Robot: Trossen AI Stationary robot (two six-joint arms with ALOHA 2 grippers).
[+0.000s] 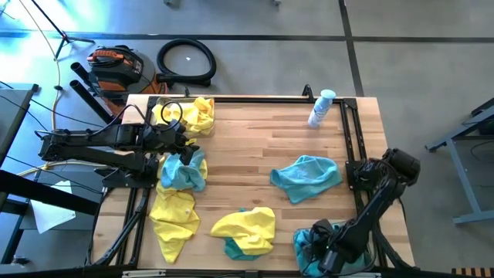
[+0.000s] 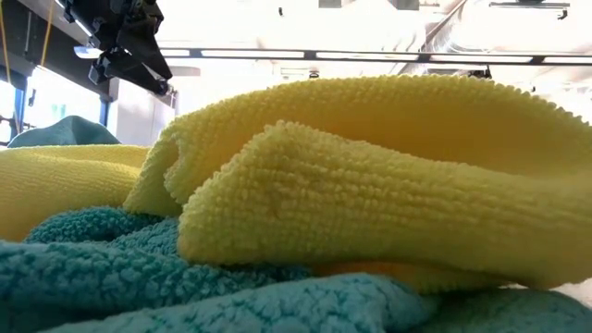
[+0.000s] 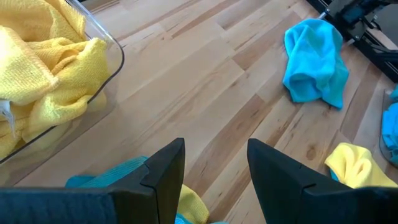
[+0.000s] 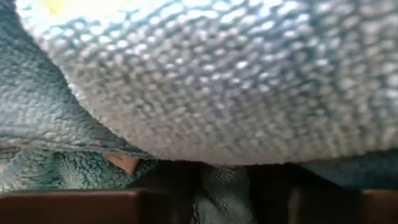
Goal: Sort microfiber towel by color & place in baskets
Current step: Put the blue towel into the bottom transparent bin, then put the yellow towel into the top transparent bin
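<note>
Teal towels (image 1: 310,244) fill the basket at the table's (image 1: 262,139) near right corner, where the right gripper (image 1: 328,256) is buried; its fingers seem slightly apart, cloth between them. Yellow towels (image 1: 194,114) sit in the far left basket (image 3: 109,46). Loose teal (image 1: 306,176) and yellow (image 1: 245,228) cloths lie mid-table. The left gripper (image 3: 214,168) hovers, fingers apart, by a teal cloth (image 1: 184,170) near the left edge

Grey concrete floor (image 1: 255,19) (dark seams across it), coiled black hose (image 1: 186,60), orange-black vacuum (image 1: 114,66)
</note>
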